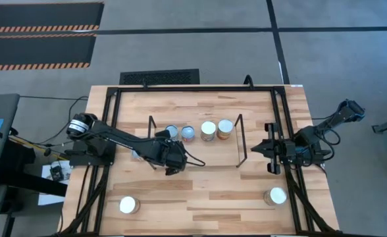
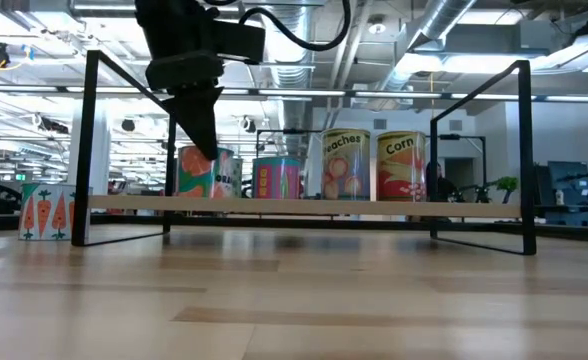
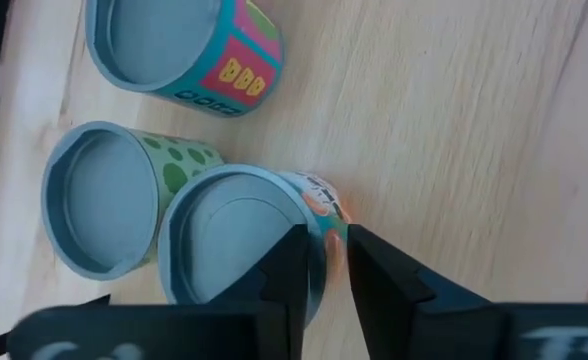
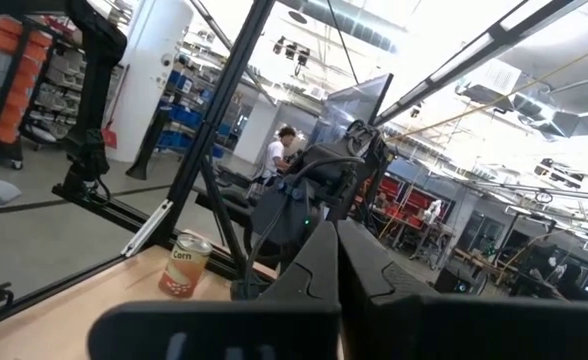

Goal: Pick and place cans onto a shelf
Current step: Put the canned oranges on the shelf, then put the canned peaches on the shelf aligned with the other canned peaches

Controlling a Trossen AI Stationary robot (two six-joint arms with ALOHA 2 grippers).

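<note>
The shelf stands mid-table. On it stand a pink-labelled can, a Peaches can and a Corn can. Their tops also show in the high view, silver-blue and whitish. My left gripper points down at the shelf's left end, opening on an orange-labelled can. That can stands beside a green-dotted can. My right gripper waits shut and empty, right of the shelf. My left gripper straddles the orange-labelled can's rim and side wall. One finger lies over the recessed top and the other is outside the wall. The fingers come from above, pointing down. In the low view the can stands upright with its base at the shelf board.
Two cans with whitish tops stand near the table's near edge, one at the left and one at the right. A carrot-labelled can stands on the table left of the shelf. A black metal frame edges the table.
</note>
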